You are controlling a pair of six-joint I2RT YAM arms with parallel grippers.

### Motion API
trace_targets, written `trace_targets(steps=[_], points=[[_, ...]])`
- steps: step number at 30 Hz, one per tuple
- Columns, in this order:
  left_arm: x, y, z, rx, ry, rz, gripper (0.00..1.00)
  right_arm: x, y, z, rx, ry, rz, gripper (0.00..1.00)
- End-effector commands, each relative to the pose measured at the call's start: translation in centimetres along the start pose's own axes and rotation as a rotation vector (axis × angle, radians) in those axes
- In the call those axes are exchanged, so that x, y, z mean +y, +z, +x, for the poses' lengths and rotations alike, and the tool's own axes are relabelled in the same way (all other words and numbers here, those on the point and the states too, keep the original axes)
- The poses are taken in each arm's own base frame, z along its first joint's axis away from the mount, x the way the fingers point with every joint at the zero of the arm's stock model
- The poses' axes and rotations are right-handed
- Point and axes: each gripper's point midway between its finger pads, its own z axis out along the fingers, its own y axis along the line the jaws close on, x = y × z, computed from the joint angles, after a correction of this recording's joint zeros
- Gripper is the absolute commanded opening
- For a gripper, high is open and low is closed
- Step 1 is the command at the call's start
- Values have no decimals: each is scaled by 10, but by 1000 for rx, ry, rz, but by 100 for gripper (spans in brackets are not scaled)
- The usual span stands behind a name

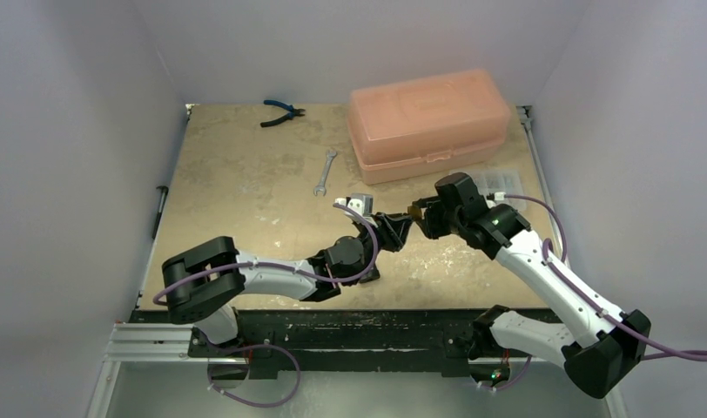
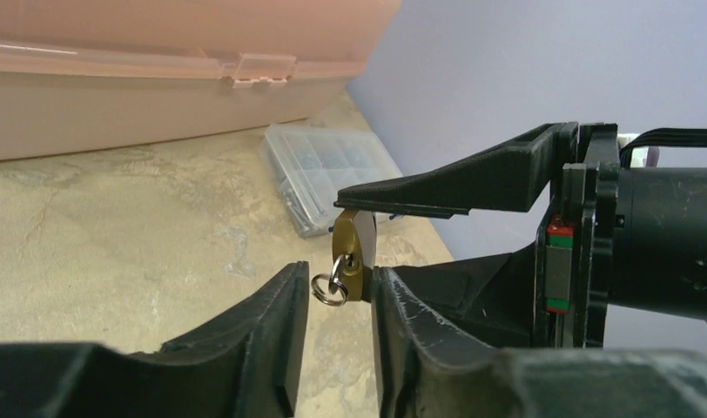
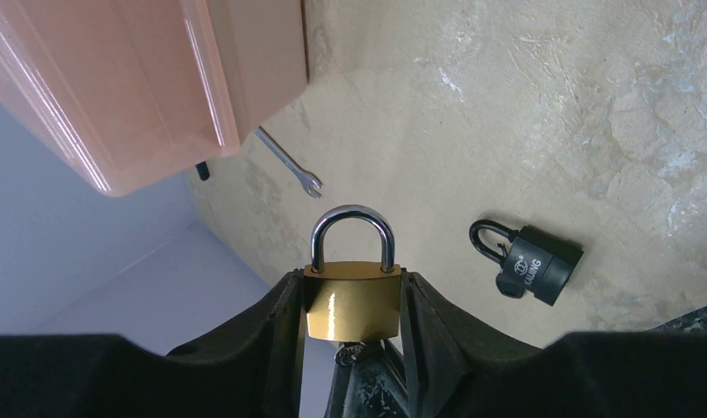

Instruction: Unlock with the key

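Observation:
My right gripper (image 3: 352,306) is shut on a brass padlock (image 3: 352,300) and holds it above the table, its steel shackle pointing away from the wrist and closed. In the left wrist view the padlock (image 2: 348,251) hangs edge-on between the right gripper's fingers (image 2: 472,183). A small key with a split ring (image 2: 330,289) sticks out of its keyhole. My left gripper (image 2: 340,300) is open, its fingertips on either side of the key ring without gripping it. In the top view both grippers (image 1: 393,228) (image 1: 422,216) meet tip to tip at mid-table.
A black padlock (image 3: 533,261) lies on the table below the left gripper. A pink toolbox (image 1: 428,122) stands at the back right, a clear organizer box (image 1: 498,181) beside it. A wrench (image 1: 325,171) and blue-handled pliers (image 1: 280,111) lie at the back.

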Motion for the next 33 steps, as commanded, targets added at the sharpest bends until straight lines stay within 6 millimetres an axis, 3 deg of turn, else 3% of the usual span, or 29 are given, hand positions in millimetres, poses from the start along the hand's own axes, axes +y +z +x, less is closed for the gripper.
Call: trace_targets(steps=[1,3,8,12,15,16,20,33], points=[[-12,-9,-12,-6,-21,41,42,25,-20,1,13,41,-90,0],[-13,-12,-13,-2,-26,51,49,25,-20,0,8,42,-89,0],[-15,-20,-19,10,-25,74,54,24,-21,-2,0,45,-86,0],[-14,-35,-27,36,-24,90,70,23,-21,-4,-9,44,-86,0],[-12,-48,-34,66,-1,92,73,25,-23,-6,-19,40,-87,0],[-10,-53,-36,72,7,94,72,25,-24,-7,-22,40,-86,0],[-13,-64,-50,91,41,123,48,24,-27,-11,-37,36,-104,0],[-35,-44,-51,123,-16,304,36,21,-32,-7,2,14,-115,0]])
